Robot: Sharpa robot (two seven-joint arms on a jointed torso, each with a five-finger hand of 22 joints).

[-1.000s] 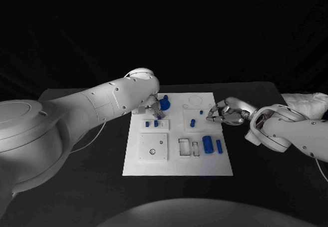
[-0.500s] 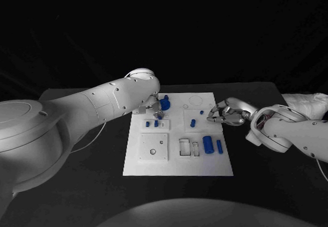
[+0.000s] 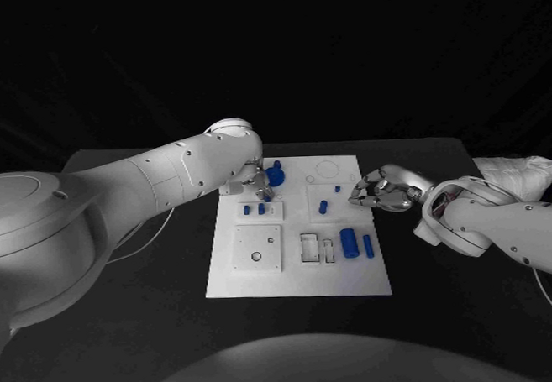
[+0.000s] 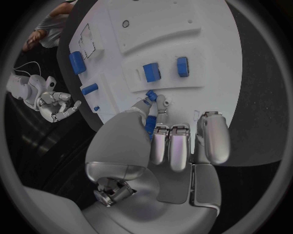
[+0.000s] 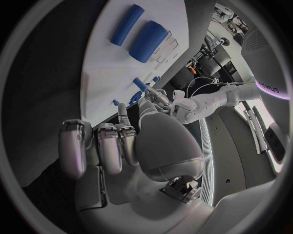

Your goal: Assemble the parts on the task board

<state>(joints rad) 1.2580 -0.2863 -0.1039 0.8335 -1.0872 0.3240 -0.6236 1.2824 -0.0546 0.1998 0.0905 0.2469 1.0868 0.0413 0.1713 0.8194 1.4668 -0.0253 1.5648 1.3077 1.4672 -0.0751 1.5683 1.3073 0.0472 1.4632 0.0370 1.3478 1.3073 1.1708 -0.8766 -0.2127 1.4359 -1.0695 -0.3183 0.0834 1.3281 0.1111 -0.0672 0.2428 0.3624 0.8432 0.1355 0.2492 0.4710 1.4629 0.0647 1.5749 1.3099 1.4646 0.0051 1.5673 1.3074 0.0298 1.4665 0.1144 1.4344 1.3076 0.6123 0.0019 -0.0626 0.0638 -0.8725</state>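
The white task board (image 3: pixel 300 274) lies in the middle of the black table. My left hand (image 3: pixel 261 183) hovers over its far left corner and pinches a slim blue part (image 4: pixel 151 117) between thumb and finger; in the head view a blue piece (image 3: pixel 275 174) shows at its fingertips. Two short blue parts (image 3: pixel 246 210) (image 3: pixel 262 208) stand in a small block just nearer. My right hand (image 3: pixel 380 190) sits at the board's right edge, fingers curled in with nothing in them. Two blue cylinders (image 3: pixel 349 239) (image 3: pixel 369 246) lie on the board's near right.
A square plate with a hole (image 3: pixel 258 247) and rectangular frames (image 3: pixel 311 246) take up the board's near half. Two small blue pegs (image 3: pixel 324 207) (image 3: pixel 339 189) stand near my right hand. A crumpled white object (image 3: pixel 518 174) rests on the table's far right.
My left arm has shifted slightly, and its hand with the blue part has edged a little to the left over the same corner. The right hand has not moved.
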